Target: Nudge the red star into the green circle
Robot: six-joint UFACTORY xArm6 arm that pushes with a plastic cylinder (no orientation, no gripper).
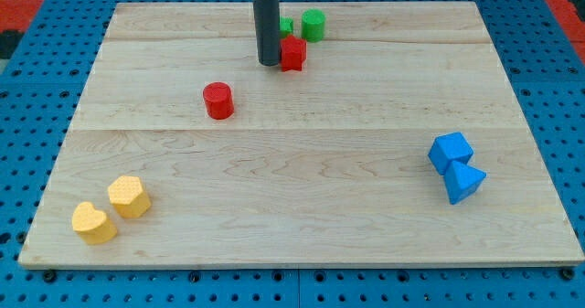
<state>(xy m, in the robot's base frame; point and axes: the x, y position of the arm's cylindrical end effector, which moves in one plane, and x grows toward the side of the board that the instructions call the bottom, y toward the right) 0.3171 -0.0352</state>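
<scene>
The red star lies near the view's top centre. My tip stands just to its left, touching or nearly touching it. The green circle sits up and to the right of the star, a short gap away. Another green block shows partly behind the rod, just above the star; its shape is unclear.
A red cylinder lies left of centre. Two yellow blocks, a heart and a hexagon-like one, sit at the bottom left. A blue cube and a blue triangle touch at the right. The wooden board rests on blue pegboard.
</scene>
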